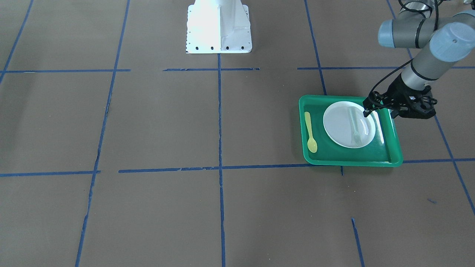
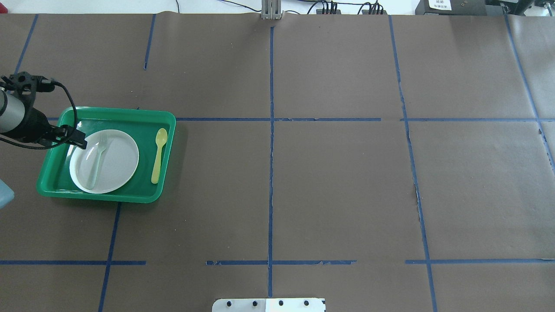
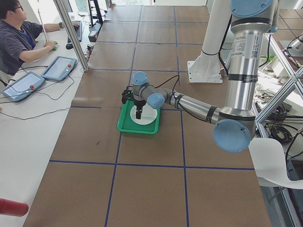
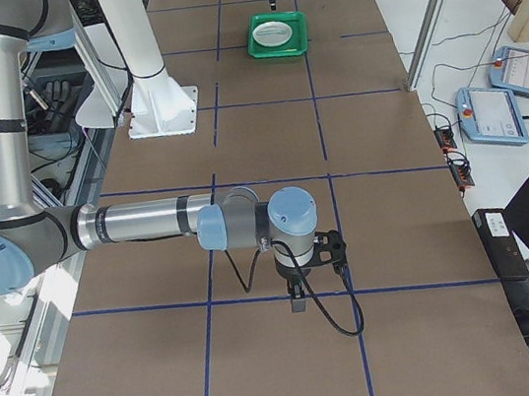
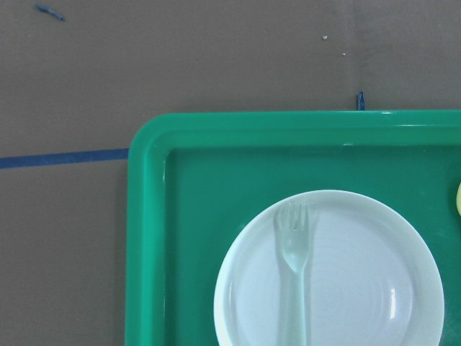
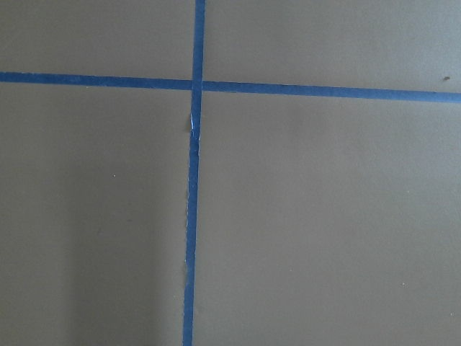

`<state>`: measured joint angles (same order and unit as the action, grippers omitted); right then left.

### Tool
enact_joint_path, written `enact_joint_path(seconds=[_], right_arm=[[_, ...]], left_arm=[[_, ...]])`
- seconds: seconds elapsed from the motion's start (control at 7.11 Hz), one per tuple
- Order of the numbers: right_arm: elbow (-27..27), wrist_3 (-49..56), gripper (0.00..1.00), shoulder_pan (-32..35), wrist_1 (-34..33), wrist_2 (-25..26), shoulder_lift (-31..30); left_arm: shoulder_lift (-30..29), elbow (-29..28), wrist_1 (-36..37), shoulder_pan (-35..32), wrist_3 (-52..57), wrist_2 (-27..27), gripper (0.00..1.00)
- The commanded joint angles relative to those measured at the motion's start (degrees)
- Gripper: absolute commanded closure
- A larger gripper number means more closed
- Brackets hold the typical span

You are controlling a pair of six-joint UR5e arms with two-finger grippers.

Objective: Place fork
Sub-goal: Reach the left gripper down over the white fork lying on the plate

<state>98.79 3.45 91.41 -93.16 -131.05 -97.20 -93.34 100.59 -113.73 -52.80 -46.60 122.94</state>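
The pale translucent fork point(image 5: 293, 277) lies flat on the white plate point(image 2: 117, 160) inside the green tray point(image 2: 108, 115), tines pointing away from the robot. It also shows in the overhead view point(image 2: 97, 160) and the front-facing view point(image 1: 355, 126). My left gripper point(image 2: 79, 140) hovers above the plate's left rim, beside the fork's tines, not touching it. Its jaws look apart and hold nothing. My right gripper point(image 4: 298, 301) hangs over bare table far from the tray. I cannot tell whether it is open or shut.
A yellow plastic spoon point(image 2: 158, 155) lies in the tray to the right of the plate. Blue tape lines point(image 2: 271, 173) cross the brown table. The robot's white base point(image 1: 219, 27) stands at the table's near edge. An operator point(image 3: 19, 40) sits beyond the left end.
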Motion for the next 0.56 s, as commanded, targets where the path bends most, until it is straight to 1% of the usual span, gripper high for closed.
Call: enact_joint_path(seconds=[0.0, 0.14, 0.42], right_arm=[[0.0, 0.1, 0.0, 0.0, 0.0, 0.0, 0.0], [0.0, 0.0, 0.0, 0.0, 0.0, 0.0, 0.0], [0.0, 0.0, 0.0, 0.0, 0.0, 0.0, 0.0]], left_arm=[[-0.5, -3.6, -4.7, 4.3, -3.5, -1.9, 0.02], [-1.0, -4.3, -4.7, 4.9, -3.4, -1.9, 0.03], [-2.3, -5.8, -4.7, 5.1, -3.4, -1.9, 0.1]])
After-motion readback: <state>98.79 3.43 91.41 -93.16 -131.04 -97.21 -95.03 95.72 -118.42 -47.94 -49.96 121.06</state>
